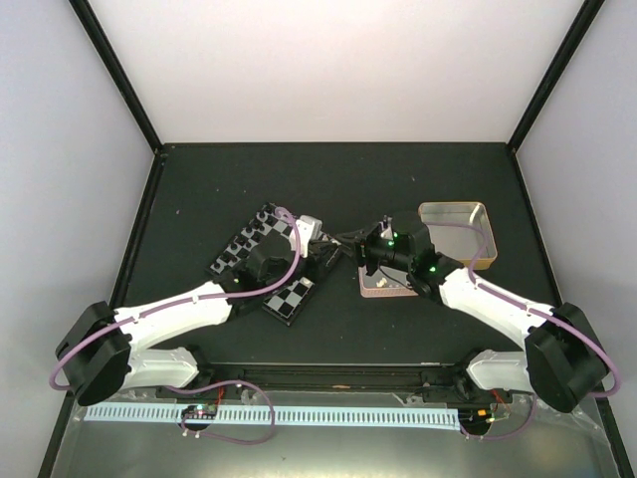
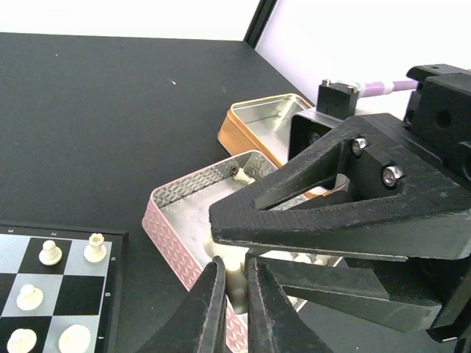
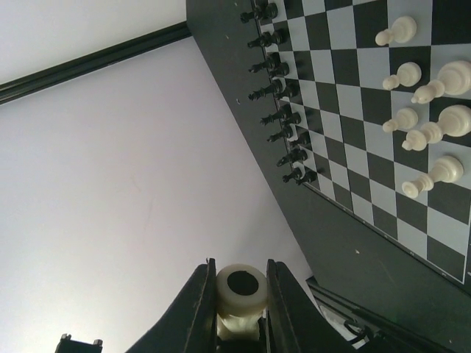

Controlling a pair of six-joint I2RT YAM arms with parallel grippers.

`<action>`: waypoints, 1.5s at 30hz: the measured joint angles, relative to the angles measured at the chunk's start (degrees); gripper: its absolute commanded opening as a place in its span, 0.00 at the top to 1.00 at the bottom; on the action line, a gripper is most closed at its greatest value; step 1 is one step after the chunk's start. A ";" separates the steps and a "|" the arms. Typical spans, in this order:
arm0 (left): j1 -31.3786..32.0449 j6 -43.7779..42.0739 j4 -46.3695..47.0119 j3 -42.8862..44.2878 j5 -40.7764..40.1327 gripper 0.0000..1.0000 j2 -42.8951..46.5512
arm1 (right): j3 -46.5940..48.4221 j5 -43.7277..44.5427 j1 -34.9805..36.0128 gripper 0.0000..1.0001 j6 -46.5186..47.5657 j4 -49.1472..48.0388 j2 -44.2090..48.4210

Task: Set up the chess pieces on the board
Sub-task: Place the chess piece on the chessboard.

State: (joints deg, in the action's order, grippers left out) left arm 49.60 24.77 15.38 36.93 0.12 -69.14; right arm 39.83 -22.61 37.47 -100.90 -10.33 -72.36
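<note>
A black tabletop stands inside white walls with black corner posts; the board lies left of centre, with a pink tin and a gold tin to its right. The left pincer is closed narrow on 1 cream chess piece in mid-air. The right pincer pinches the same cream piece, its round base facing the camera.

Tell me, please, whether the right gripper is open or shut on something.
Shut on a cream chess piece: the right wrist view shows the right gripper with both fingers pressed against the piece's sides.
</note>
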 measured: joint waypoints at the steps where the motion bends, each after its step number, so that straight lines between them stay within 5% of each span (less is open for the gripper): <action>1: -0.13 0.00 -0.57 0.20 -0.11 0.98 -0.09 | 0.00 0.22 -0.07 0.85 0.07 -0.07 0.00; 4: -0.35 0.00 -1.01 0.61 -0.07 0.99 -0.63 | 0.00 0.74 -0.11 0.79 0.42 0.02 0.00; 9: -0.35 -0.15 -2.40 1.86 0.17 0.98 -0.74 | 0.07 1.05 0.15 0.44 1.66 0.57 0.00; 12: -0.35 -0.15 -4.96 3.48 0.04 0.98 -0.74 | 0.37 2.45 0.20 0.33 3.89 2.73 0.20; 20: -0.35 -0.76 -22.14 11.10 -2.01 0.98 -3.45 | 0.42 9.57 -3.74 0.33 15.37 10.91 5.09; 30: -0.59 -5.73 -50.29 31.58 -2.49 0.97 -19.39 | 0.66 21.46 -7.74 0.32 30.71 23.17 12.55; 45: -4.22 -12.33 -69.68 55.04 -3.26 0.97 -39.95 | 0.63 32.04 -8.63 0.32 39.21 30.27 16.96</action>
State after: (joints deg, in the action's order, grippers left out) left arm 45.39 12.45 -54.30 91.96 -3.14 -109.10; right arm 40.47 9.43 28.84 -61.69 19.94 -55.40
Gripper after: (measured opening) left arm 0.064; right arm 0.684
